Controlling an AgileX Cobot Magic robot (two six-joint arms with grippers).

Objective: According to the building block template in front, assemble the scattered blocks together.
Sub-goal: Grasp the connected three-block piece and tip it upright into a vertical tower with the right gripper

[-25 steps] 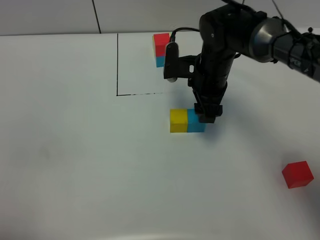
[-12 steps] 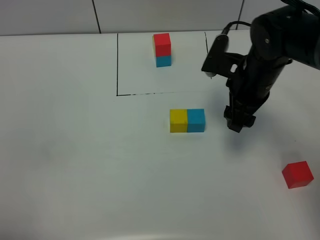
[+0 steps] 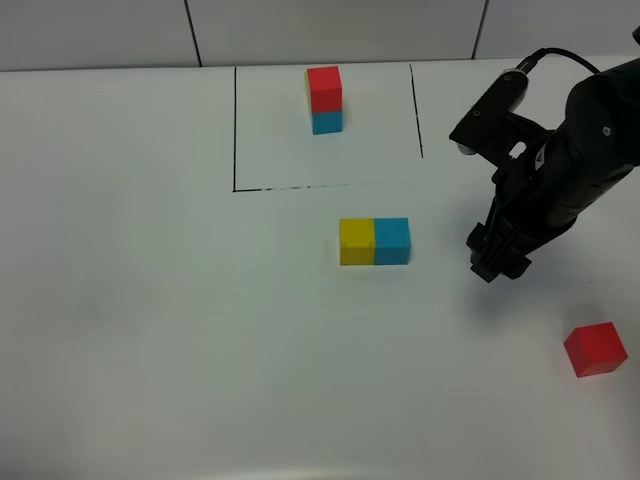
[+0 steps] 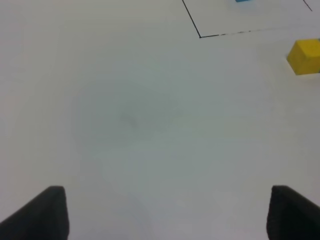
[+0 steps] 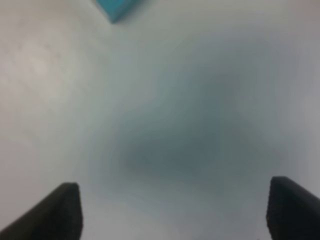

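Left claw (image 4: 170, 215): spread wide, nothing between the fingers, only bare table (image 3: 150, 330) under it. It's out of the high view. Yellow cube (image 4: 305, 56) lies ahead of it and off to its right, well apart.

Right claw (image 3: 497, 265): pointing down, well above the table, jaws apart, gripping nothing. Its wrist view shows only blurred table and shadow between the fingers.

Red cube (image 3: 595, 349): on the near side of the right claw and to its right, well apart, alone on the table, slightly turned.

Yellow cube and cyan cube (image 3: 392, 241): left of the right claw, roughly level with it. The two touch side by side, flush. The cyan one is nearer the claw but clear of it. One corner of it shows at the edge of the right wrist view.

Template (image 3: 324, 100): beyond the right claw and to its left, well apart. It's red on cyan with a pale yellowish sliver down its left edge, and it stands inside the black-line rectangle (image 3: 235, 130), toward the far end. The rectangle's near line runs between the yellow-cyan pair and the template.
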